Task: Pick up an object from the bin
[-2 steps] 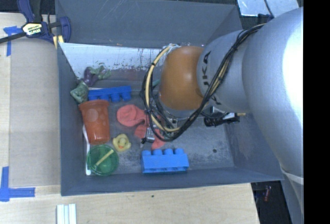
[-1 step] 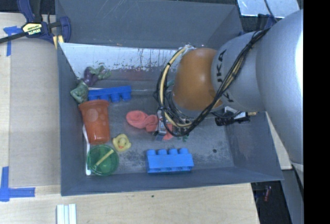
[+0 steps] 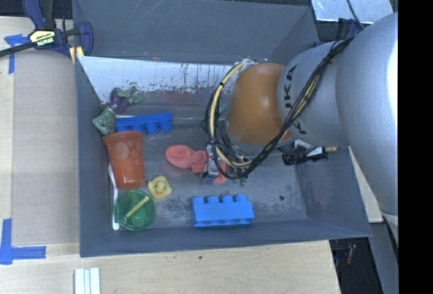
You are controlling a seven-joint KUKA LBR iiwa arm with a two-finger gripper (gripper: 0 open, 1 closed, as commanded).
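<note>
My gripper (image 3: 217, 166) is low in the middle of the bin, mostly hidden under the arm's orange cover. It sits at the right end of a pink, flat, soft thing (image 3: 180, 155) lying on the bin floor. A small red bit (image 3: 220, 180) shows just below the gripper. A blue toy brick (image 3: 222, 210) lies on the floor a little nearer the front wall, apart from the gripper.
Along the left wall lie a green and purple toy (image 3: 111, 109), a second blue brick (image 3: 143, 124), an orange cup on its side (image 3: 126, 159), a small yellow thing (image 3: 159, 187) and a green round thing (image 3: 134, 210). The arm covers the bin's right half.
</note>
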